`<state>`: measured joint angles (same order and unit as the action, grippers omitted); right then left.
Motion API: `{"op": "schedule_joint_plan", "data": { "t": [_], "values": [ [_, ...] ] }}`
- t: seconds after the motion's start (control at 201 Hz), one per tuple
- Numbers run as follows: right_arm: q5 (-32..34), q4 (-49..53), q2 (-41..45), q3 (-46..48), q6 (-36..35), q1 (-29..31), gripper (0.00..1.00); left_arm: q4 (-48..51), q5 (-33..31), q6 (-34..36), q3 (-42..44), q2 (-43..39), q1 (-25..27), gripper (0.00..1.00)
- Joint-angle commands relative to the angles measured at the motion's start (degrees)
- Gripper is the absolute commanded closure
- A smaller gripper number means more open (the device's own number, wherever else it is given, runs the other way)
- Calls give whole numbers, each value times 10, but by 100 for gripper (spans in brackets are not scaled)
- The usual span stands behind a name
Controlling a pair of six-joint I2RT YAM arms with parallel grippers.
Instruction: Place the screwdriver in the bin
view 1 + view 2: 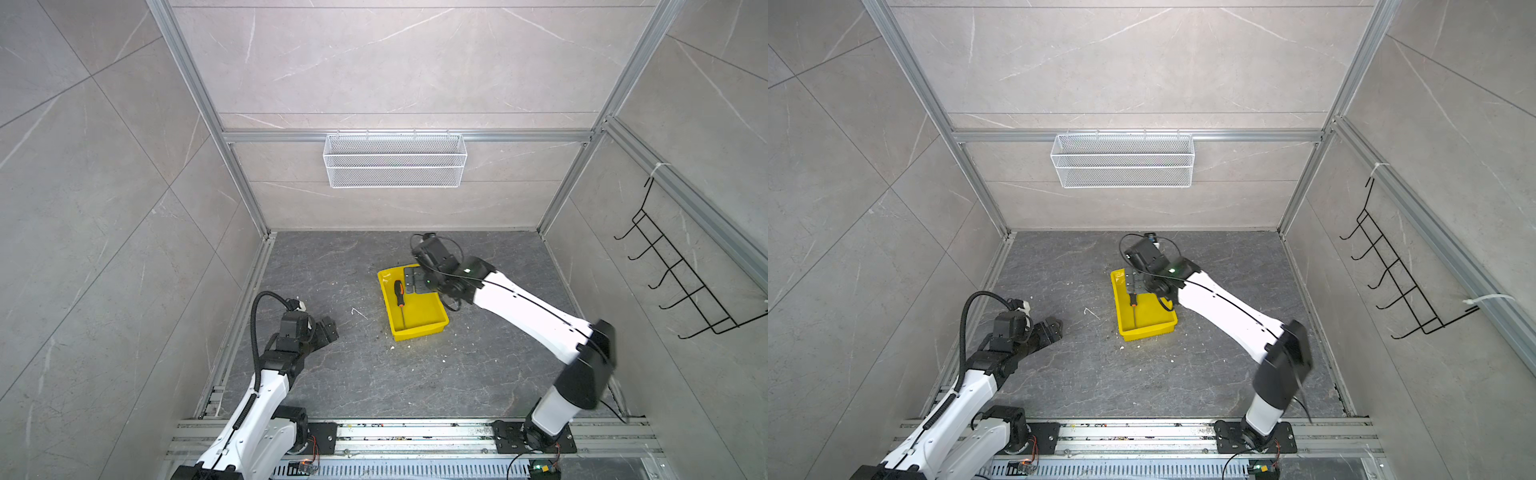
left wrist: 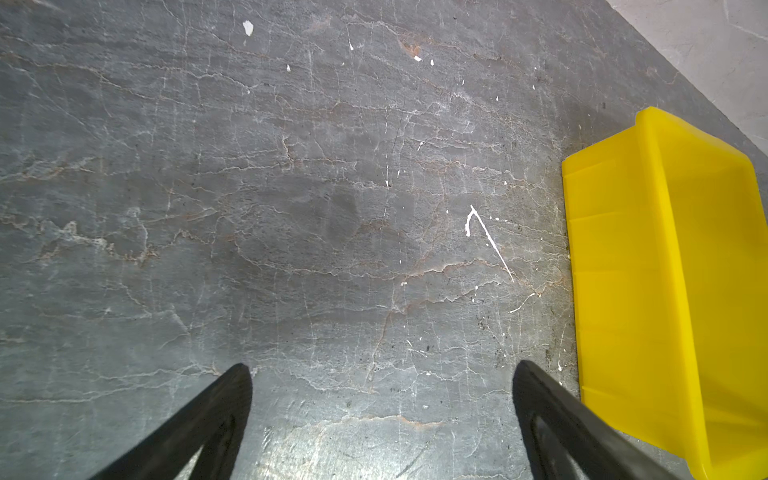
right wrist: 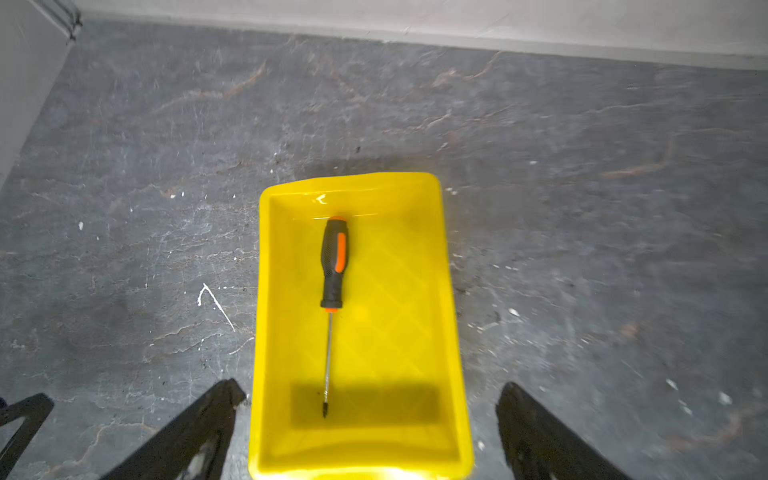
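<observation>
The screwdriver (image 1: 400,302) (image 1: 1133,306) (image 3: 333,266), with an orange-and-black handle and a thin shaft, lies flat on the floor of the yellow bin (image 1: 419,330) (image 1: 1147,330) (image 3: 266,332), free of any grip. My right gripper (image 1: 412,281) (image 1: 1136,282) (image 3: 372,390) hovers over the bin's far end, open, with nothing between its fingers. In the right wrist view the bin sits between the spread fingers. My left gripper (image 1: 328,328) (image 1: 1050,328) (image 2: 383,369) is open and empty, low over the dark floor to the left of the bin (image 2: 623,270).
A white wire mesh basket (image 1: 395,160) hangs on the back wall. A black hook rack (image 1: 681,270) hangs on the right wall. A white scratch (image 1: 359,312) marks the floor left of the bin. An aluminium rail (image 1: 415,432) runs along the front.
</observation>
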<state>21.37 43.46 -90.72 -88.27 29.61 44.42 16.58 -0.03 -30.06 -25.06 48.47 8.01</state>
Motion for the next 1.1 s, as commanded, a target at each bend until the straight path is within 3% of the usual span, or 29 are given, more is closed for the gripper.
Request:
{"op": "schedule_joint_plan", "data": {
  "t": [0.0,0.139,0.323,0.443,0.547,0.632,0.761,0.93,1.095],
  "values": [
    [55,16,101,103,35,2,1,-3,-4,-7,-16,-5,-2,0],
    [70,2,210,203,20,2,1,-9,6,-4,-16,2,-3,0],
    [246,-23,265,281,5,1,0,-6,9,-3,-23,20,-3,0],
    [253,-152,301,356,-72,0,0,-4,4,-5,-21,14,-3,0],
    [295,-353,294,465,-186,-16,0,-4,3,-7,-19,7,-3,0],
    [286,-463,262,526,-225,-67,0,-2,2,-6,-19,5,-3,0],
    [255,-494,197,536,-220,-148,0,0,0,-7,-19,7,-3,0],
    [214,-541,151,543,-224,-204,0,-1,1,-7,-18,4,-3,0],
    [179,-665,116,596,-222,-232,0,-1,1,-7,-19,4,-3,0]
  ]
}}
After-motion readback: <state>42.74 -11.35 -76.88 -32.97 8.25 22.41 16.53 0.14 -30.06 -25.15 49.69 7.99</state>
